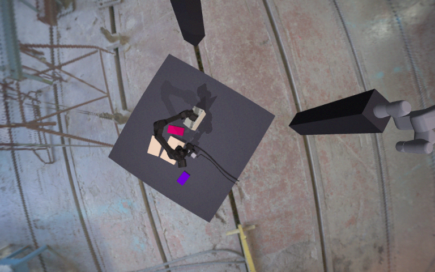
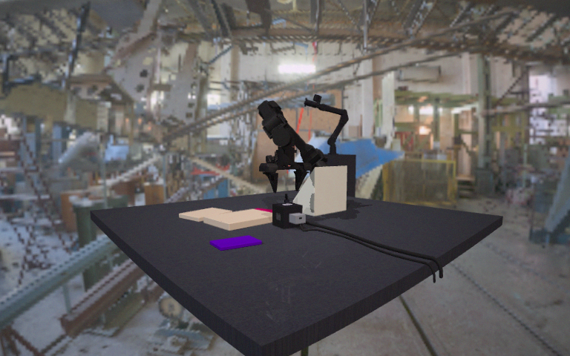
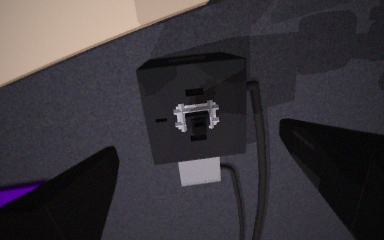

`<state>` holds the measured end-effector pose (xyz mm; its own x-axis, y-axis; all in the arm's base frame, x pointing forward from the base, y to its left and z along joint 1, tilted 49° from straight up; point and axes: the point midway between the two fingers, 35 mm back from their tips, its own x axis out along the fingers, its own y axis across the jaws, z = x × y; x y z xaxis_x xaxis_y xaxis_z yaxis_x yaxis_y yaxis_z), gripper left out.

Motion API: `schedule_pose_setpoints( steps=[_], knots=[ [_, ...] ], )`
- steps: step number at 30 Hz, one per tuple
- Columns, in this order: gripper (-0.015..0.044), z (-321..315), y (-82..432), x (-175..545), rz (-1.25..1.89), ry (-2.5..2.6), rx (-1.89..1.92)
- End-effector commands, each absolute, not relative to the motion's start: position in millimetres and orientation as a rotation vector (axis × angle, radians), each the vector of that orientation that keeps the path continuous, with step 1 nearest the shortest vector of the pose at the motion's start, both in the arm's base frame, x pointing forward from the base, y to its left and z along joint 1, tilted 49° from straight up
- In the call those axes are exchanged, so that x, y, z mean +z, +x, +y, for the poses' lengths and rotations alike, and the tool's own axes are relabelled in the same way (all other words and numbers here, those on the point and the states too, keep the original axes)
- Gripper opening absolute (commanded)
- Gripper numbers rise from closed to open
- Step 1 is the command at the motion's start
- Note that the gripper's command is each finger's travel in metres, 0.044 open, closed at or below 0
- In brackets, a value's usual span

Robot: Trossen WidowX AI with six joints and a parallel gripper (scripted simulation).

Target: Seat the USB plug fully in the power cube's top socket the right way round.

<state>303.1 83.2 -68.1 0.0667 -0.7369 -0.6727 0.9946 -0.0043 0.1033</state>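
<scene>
The black power cube (image 2: 280, 217) (image 3: 162, 95) stands on the table. A small dark USB plug (image 2: 286, 198) (image 3: 199, 124) sticks up from its top, with silvery-white bracket-like parts (image 3: 197, 107) around it. How deep it sits and which way round it is cannot be told. My gripper (image 2: 286, 190) (image 3: 199, 140) is open and empty, pointing down, with its fingertips above the cube. In the wrist view one finger is to the left and one to the right of the cube, both well apart from the plug. In the top view the arm partly hides the cube.
A light grey plug (image 1: 193, 155) (image 2: 298, 218) (image 3: 200, 171) sits in the cube's side. Two black cables (image 2: 369, 243) run to the table edge. Beside the cube lie two beige slabs (image 1: 154, 147) (image 2: 237, 219), a pink block (image 1: 175, 130) and a purple block (image 1: 183, 178) (image 2: 236, 242). A cream block (image 2: 330, 190) stands behind.
</scene>
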Motion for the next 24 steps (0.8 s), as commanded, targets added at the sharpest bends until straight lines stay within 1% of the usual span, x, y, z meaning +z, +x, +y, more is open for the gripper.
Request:
schedule_pose_setpoints(
  steps=[1, 17, 24],
  knots=[
    [0.044, 77.0, 301.9, -71.4, 0.499, 0.645, -1.461],
    [0.044, 71.1, 302.4, -76.6, 0.498, 0.645, -1.461],
    [0.0256, 73.2, 303.0, -76.0, 0.499, 0.652, -1.461]
  ],
)
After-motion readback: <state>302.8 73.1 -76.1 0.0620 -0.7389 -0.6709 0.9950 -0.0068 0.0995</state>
